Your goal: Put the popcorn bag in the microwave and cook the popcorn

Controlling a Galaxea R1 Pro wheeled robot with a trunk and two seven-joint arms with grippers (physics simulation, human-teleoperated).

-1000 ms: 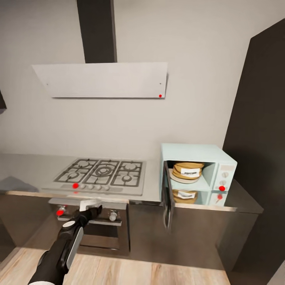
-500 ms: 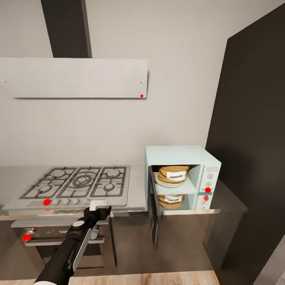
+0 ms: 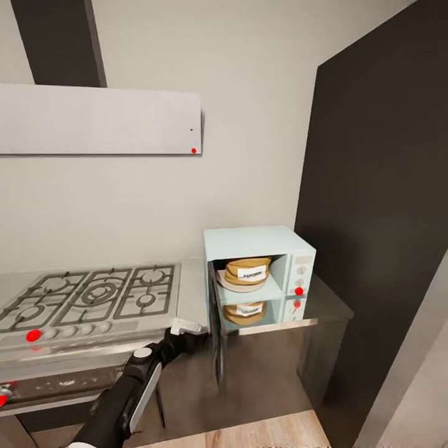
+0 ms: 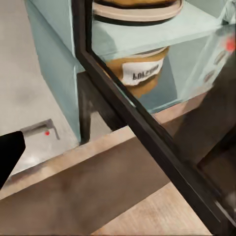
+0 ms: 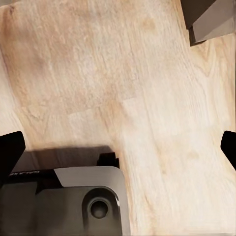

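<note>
Burlap popcorn bag (image 3: 247, 272) sits inside boxy mint microwave (image 3: 258, 274); right hand (image 5: 118, 147) spread apart.

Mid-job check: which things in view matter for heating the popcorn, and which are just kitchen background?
Job:
popcorn bag, inside the microwave
microwave, door open
countertop
left gripper, near the door's edge

Background:
gas hob
hood
tall dark cabinet
wood floor

The popcorn bag (image 3: 247, 272) label reads "POPCORN"; other lettering is illegible.
</note>
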